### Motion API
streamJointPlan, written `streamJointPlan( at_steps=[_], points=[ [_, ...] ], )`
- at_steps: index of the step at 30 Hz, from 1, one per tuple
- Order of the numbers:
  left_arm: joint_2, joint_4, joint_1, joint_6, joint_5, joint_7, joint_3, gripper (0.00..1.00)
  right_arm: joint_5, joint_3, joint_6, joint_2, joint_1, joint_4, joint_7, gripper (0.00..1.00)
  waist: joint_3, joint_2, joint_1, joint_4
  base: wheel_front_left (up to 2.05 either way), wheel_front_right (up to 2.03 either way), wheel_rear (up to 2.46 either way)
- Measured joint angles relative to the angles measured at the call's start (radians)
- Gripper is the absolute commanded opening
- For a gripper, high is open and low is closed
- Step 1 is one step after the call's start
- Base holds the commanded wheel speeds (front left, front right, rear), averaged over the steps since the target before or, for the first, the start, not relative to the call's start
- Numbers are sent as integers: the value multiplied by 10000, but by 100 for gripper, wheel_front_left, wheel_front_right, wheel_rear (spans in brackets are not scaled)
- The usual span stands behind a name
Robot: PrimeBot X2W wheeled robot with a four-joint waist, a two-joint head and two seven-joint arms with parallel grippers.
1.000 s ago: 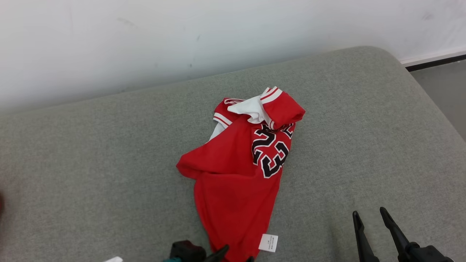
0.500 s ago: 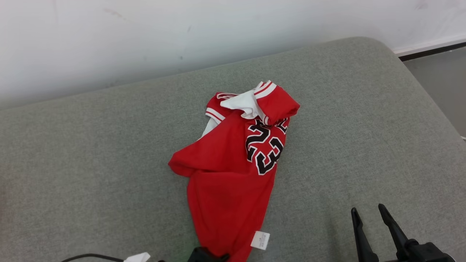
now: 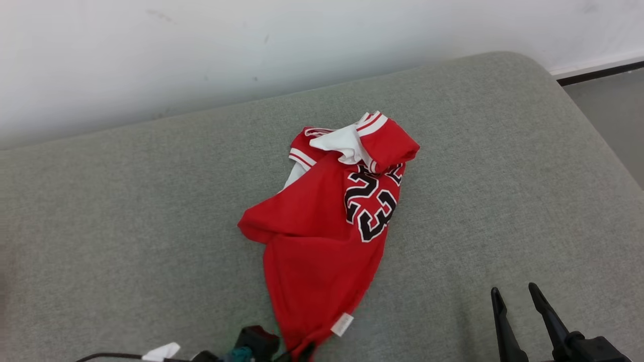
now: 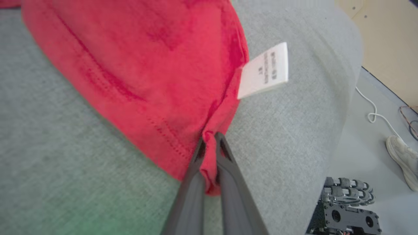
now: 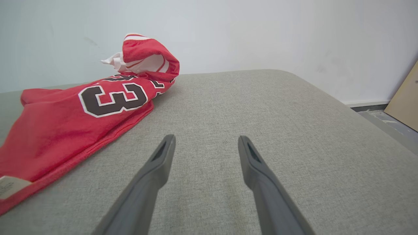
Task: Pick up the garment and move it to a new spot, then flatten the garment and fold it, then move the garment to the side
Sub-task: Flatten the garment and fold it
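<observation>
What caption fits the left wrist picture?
Left gripper shut on the hem of a red cloth jersey, near its white rectangular label.

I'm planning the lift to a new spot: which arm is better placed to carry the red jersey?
Left. The left gripper is shut on the near hem of the jersey, beside the white label. The right gripper stands open over bare cushion, clear of the cloth.

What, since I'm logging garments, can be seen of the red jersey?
The red jersey looks like soft knit, with red-and-white striped trim, white lining showing at its far end, a black white-edged 23 and a white tag by the hem. It lies crumpled on the grey cushion, its near hem pinched in the shut left gripper.
</observation>
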Motion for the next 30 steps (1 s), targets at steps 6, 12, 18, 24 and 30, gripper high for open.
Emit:
streamJointPlan(
  at_steps=[6,12,18,24,30],
  points=[
    [1202,-1344,683,681,-470,-226,754,0,-138,-46,0,0,189,19,2,100,-226,0,1,398,0,0,0],
    [2660,-2650,1654,1256,-836,42,1181,0,-261,-12,0,2,225,46,2,100,-473,0,1,869,0,0,0],
    [3246,-2669,2603,1741,-1229,-59,1448,0,-282,2,0,2,269,84,0,100,-707,-1,0,1053,0,0,0],
    [3195,-2959,3229,1837,-1975,-197,1710,100,-284,-6,0,-21,384,121,0,100,-836,-1,0,1103,0,0,0],
    [3739,-4002,3624,2203,-2437,-224,2207,100,-286,-109,0,-38,456,63,0,100,-786,-1,1,1249,0,0,0]
  ],
)
